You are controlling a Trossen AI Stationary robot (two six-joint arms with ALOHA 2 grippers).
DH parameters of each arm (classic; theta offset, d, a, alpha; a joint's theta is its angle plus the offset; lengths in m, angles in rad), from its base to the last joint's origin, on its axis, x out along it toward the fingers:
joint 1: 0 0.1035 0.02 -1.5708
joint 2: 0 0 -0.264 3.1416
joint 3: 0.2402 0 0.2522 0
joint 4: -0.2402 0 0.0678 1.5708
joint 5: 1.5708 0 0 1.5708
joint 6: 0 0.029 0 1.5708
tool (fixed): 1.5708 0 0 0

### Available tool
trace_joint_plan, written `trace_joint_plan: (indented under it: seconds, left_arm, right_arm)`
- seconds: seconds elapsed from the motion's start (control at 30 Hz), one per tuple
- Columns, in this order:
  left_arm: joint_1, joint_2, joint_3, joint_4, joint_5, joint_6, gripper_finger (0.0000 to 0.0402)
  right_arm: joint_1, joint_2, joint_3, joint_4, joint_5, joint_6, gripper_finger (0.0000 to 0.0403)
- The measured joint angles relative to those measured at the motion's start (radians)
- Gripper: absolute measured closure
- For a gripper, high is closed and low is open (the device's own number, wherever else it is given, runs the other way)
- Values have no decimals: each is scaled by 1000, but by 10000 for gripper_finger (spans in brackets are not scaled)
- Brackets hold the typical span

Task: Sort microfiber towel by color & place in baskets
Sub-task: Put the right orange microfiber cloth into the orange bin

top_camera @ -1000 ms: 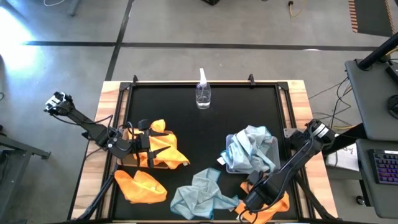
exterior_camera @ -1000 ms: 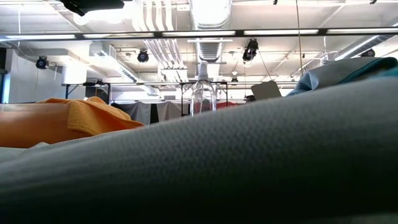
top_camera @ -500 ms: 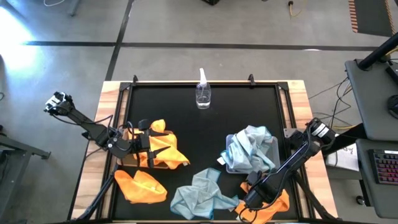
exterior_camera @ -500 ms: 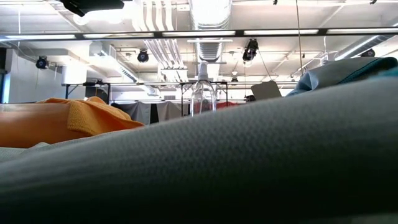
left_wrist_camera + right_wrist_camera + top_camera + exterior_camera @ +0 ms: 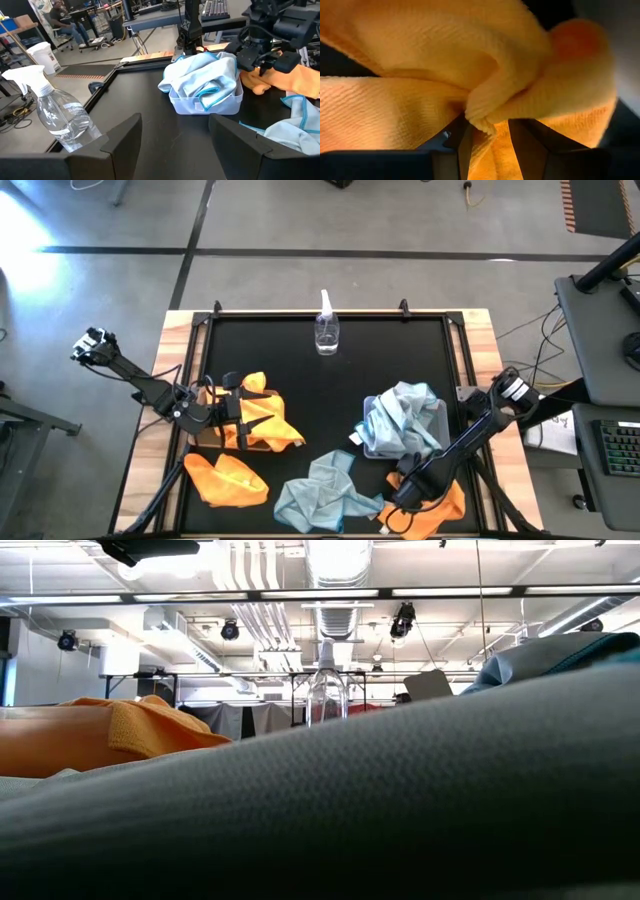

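Note:
An orange microfiber towel (image 5: 447, 505) lies at the table's near right, with my right gripper (image 5: 405, 500) part open at it. More orange towels (image 5: 262, 418) fill the tan basket (image 5: 197, 437) at the left. My left gripper (image 5: 172, 131) hangs open over them, empty. Another orange towel (image 5: 225, 478) lies on the table near that basket. Pale blue-grey towels (image 5: 400, 418) are heaped in the clear plastic basket (image 5: 207, 106). One more blue-grey towel (image 5: 322, 492) is spread on the table at the near middle. It fills most of the low view. My right gripper holds its two fingers apart at a raised fold of the orange towel (image 5: 481, 116). It comes from above, pointing down. The rest of the towel (image 5: 295, 79) lies slack on the table around the gripper.
A clear spray bottle (image 5: 326, 330) stands upright near the table's far edge, in the middle. The black mat (image 5: 300, 380) between the bottle and the two baskets is bare. A raised frame runs around the table. A person sits in the room beyond (image 5: 62, 17).

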Motion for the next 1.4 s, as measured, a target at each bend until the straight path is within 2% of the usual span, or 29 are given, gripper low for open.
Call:
trace_joint_plan:
  seconds: [0.2,0.4,0.57,0.73,0.9,1.1,1.4]
  left_arm:
    - [0,0,0,3,0,0,187]
    - [0,0,0,11,0,-1,187]
    - [0,0,0,14,0,-1,187]
    - [0,0,0,14,0,-1,187]
    - [0,0,0,14,0,-1,187]
    - [0,0,0,14,0,-1,187]
    - [0,0,0,15,0,-14,187]
  right_arm:
    - [0,-6,-32,65,-3,1,292]
    - [0,-6,-16,65,9,6,336]
    - [0,-4,21,72,81,-6,386]
    - [0,-4,76,73,162,-32,392]
    - [-11,-4,155,70,293,-93,392]
    - [-51,-4,269,67,491,-243,391]
    - [-134,-5,442,71,908,-544,390]
